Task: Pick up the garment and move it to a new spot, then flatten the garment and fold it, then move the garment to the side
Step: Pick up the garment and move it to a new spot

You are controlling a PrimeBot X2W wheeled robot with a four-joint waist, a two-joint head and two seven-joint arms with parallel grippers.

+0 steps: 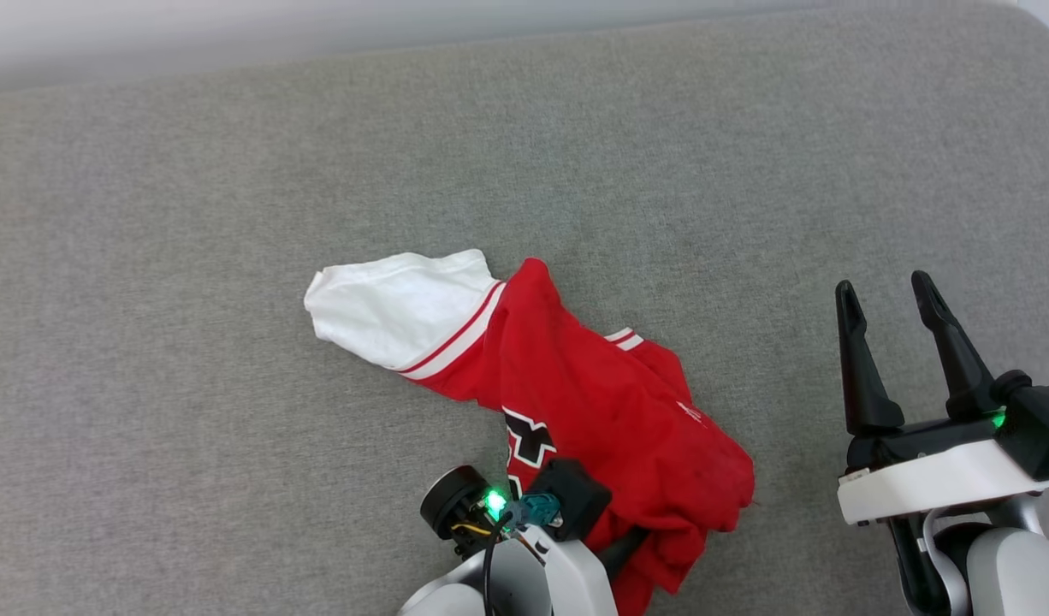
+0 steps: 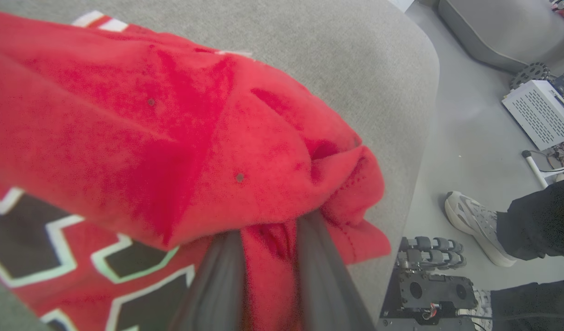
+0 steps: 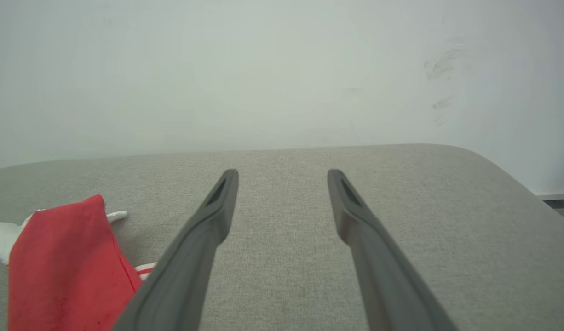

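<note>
The garment (image 1: 593,385) is a red jersey bunched on the grey cushioned surface, with one white sleeve (image 1: 396,304) stretched out to the left and black white-outlined lettering (image 1: 529,441) partly showing. My left gripper (image 2: 273,230) is partly open and opening around a fold of the red cloth at the garment's near edge; its fingertips are buried in the fabric. In the head view the left wrist (image 1: 533,513) sits at the garment's lower left, its fingers hidden under the cloth. My right gripper (image 1: 884,287) stands open well to the right of the garment, nothing between its fingers (image 3: 283,174). The garment (image 3: 61,262) lies to its left.
The grey surface (image 1: 234,171) spreads wide to the left, back and right, with a pale wall (image 3: 282,69) behind it. Its rounded edge (image 2: 420,138) drops to the floor, where a person's shoe (image 2: 475,220), a dark trouser leg (image 2: 539,220) and a white perforated box (image 2: 539,112) stand.
</note>
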